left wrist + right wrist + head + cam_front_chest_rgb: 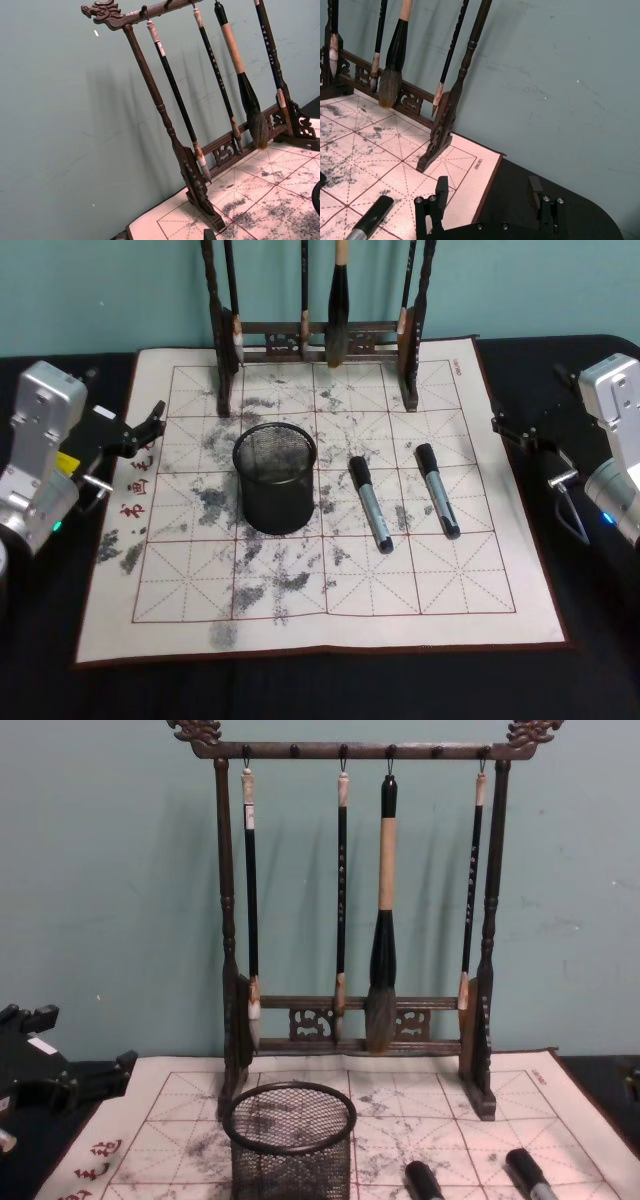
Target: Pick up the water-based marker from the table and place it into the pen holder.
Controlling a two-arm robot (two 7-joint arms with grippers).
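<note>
Two water-based markers with black caps and grey barrels lie on the mat: one just right of the pen holder, the other farther right. The right wrist view catches the cap end of a marker. The pen holder, a black mesh cup, stands upright near the mat's middle and looks empty; in the chest view the pen holder sits in front of the rack. My left gripper hovers open at the mat's left edge. My right gripper hovers open at the right edge, its fingers spread wide.
A tall dark wooden brush rack with several hanging brushes stands along the mat's back edge. The white grid mat, smudged with ink, lies on a black table. A teal wall rises behind.
</note>
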